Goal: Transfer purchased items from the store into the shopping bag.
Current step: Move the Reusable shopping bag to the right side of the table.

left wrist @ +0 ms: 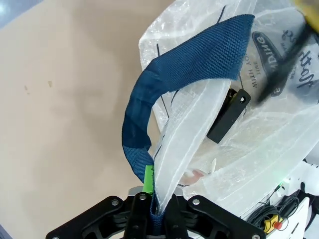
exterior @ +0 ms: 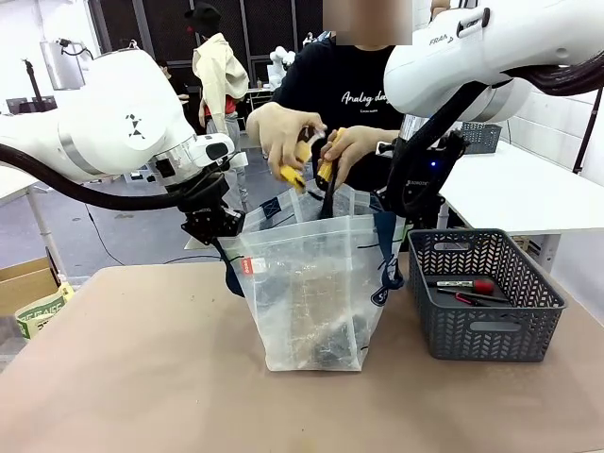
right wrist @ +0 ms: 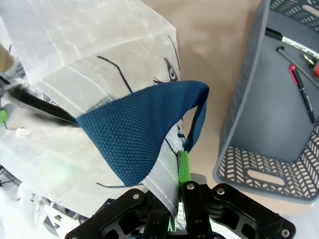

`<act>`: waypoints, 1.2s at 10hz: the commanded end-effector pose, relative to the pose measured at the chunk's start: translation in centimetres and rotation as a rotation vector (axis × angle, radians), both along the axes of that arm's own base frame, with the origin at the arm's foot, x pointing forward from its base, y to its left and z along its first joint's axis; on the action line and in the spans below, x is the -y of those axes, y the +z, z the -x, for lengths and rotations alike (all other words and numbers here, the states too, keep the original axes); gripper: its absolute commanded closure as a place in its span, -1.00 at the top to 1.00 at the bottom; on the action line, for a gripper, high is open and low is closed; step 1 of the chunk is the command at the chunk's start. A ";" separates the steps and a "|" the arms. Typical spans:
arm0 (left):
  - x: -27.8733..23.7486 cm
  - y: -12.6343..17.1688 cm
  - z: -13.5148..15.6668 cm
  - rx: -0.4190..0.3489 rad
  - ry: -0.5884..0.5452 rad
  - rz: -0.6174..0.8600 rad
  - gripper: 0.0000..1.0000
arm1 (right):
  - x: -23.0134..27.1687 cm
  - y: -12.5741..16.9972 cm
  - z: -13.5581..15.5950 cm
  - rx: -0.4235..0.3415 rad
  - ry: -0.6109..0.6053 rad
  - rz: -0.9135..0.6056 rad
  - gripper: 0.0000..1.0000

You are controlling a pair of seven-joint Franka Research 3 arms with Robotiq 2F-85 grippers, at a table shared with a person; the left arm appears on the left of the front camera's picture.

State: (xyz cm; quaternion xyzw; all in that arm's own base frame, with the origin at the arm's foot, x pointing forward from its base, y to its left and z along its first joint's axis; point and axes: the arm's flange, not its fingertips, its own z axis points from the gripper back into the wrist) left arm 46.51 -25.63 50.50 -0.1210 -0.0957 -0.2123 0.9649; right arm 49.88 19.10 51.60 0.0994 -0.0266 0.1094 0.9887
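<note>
Our left claw point(left wrist: 153, 196) and right claw point(right wrist: 177, 191) each pinch the bag point(exterior: 311, 283) open; some things point(exterior: 332, 347) are inside, pens point(exterior: 467, 284) wait in the basket point(exterior: 486, 338).

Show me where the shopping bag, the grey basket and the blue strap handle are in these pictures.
shopping bag point(exterior: 307, 283), front view, on its clear front wall.
grey basket point(exterior: 451, 335), front view, on its near mesh wall.
blue strap handle point(left wrist: 199, 62), left wrist view, on the wide woven part.
</note>
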 end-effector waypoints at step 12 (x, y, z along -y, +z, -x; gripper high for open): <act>-2.8 -0.7 0.2 -0.026 -0.132 -0.049 -1.00 | 3.0 0.4 -0.1 0.051 0.118 0.002 -1.00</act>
